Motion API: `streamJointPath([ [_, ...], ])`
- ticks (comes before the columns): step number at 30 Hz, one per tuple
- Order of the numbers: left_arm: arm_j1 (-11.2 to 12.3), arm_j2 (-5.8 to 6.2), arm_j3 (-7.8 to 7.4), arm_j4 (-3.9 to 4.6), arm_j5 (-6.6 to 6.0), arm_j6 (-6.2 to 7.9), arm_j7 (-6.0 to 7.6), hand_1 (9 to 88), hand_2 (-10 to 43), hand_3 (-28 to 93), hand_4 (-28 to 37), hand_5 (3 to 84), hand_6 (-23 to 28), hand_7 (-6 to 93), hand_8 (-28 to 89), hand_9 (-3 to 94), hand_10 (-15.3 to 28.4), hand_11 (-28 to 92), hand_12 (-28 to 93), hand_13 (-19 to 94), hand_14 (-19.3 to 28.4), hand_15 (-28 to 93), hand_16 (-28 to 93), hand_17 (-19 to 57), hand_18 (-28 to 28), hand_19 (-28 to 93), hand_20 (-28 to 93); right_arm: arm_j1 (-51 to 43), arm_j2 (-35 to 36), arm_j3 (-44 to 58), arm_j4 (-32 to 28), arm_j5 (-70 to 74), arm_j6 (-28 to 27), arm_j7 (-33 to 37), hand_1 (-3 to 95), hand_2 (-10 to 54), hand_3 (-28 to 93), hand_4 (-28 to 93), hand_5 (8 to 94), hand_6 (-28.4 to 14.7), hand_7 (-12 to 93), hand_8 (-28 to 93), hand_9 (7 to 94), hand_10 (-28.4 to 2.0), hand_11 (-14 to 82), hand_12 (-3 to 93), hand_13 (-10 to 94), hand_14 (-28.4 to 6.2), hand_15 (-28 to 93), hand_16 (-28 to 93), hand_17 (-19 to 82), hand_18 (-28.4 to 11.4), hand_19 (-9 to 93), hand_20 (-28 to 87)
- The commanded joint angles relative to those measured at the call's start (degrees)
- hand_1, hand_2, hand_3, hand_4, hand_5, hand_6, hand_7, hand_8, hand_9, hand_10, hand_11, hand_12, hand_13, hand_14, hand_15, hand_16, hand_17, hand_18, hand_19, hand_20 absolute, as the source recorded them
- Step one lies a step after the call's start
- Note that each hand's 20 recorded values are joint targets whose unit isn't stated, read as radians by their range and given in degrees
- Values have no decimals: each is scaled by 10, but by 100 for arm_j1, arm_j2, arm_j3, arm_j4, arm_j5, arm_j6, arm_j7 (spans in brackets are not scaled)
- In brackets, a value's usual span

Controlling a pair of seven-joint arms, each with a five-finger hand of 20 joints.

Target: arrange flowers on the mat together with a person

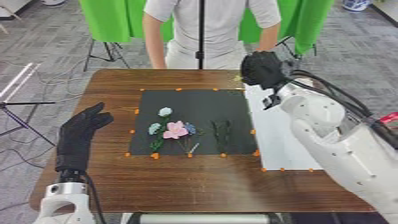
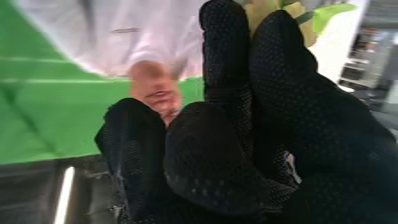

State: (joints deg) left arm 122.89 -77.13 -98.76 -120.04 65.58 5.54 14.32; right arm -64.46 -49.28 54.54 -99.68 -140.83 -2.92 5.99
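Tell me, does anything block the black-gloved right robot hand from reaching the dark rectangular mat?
Nothing visible stands between the right robot hand and the dark mat; the left robot hand is off to the mat's left.

Flowers point(image 1: 176, 130) on mat point(image 1: 195, 99); open table point(image 1: 204, 185) nearside

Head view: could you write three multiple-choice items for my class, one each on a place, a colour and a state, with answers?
1. Where is the white sheet?
A) Left of the dark mat
B) Right of the dark mat
C) Under the dark mat

2. What colour is the largest flower on the mat?
A) Pink
B) Orange
C) Black

3. How is the robot's left hand?
A) Curled into a fist
B) Pinching a stem
C) Open, holding nothing

1: B, the sheet runs along the mat's right edge.
2: A, its broad petals are pink.
3: C, its fingers extend forward with nothing between them.
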Motion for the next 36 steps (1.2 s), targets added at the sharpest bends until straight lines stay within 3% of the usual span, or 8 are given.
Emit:
streamJointPath([
  [1, 35, -59, 13, 37, 19, -60, -63, 247, 27, 658, -245, 500, 53, 160, -53, 496, 146, 231, 156, 393, 201, 264, 14, 31, 142, 123, 161, -109, -326, -519, 139, -136, -362, -108, 580, -95, 630, -281, 834, 56, 227, 37, 937, -60, 86, 314, 937, 19, 698, 221, 609, -158, 932, 653],
  [11, 49, -85, 8, 39, 10, -59, -78, 246, 26, 660, -245, 499, 53, 160, -53, 496, 145, 231, 156, 391, 200, 262, 14, 30, 142, 124, 162, -194, -366, -569, 215, -167, -548, -8, 574, -95, 633, -272, 822, 56, 217, 36, 935, -61, 57, 316, 937, 18, 694, 231, 608, -159, 932, 656],
  [20, -9, -48, 13, 74, 4, -166, -209, 247, 26, 658, -245, 497, 53, 159, -53, 491, 145, 229, 156, 388, 200, 260, 15, 27, 147, 126, 160, -465, -359, -376, 179, -93, -829, 173, 549, -95, 634, -259, 794, 52, 203, 35, 914, -62, 37, 305, 937, 19, 687, 235, 602, -158, 932, 655],
  [23, -27, -36, 26, 87, -61, -150, -211, 248, 27, 657, -245, 496, 53, 159, -53, 491, 146, 229, 156, 387, 200, 260, 15, 26, 147, 127, 159, -516, -361, -368, 178, -120, -843, 186, 546, -95, 634, -258, 786, 50, 200, 37, 910, -64, 38, 306, 937, 19, 685, 236, 600, -157, 932, 654],
  [36, -65, -41, 40, 94, -30, -180, -211, 249, 27, 655, -244, 496, 54, 157, -52, 490, 145, 230, 156, 387, 200, 259, 16, 26, 147, 128, 157, -503, -488, -448, 149, -103, -720, 191, 544, -95, 618, -253, 790, 49, 197, 39, 905, -65, 55, 290, 937, 18, 677, 242, 598, -159, 932, 652],
])
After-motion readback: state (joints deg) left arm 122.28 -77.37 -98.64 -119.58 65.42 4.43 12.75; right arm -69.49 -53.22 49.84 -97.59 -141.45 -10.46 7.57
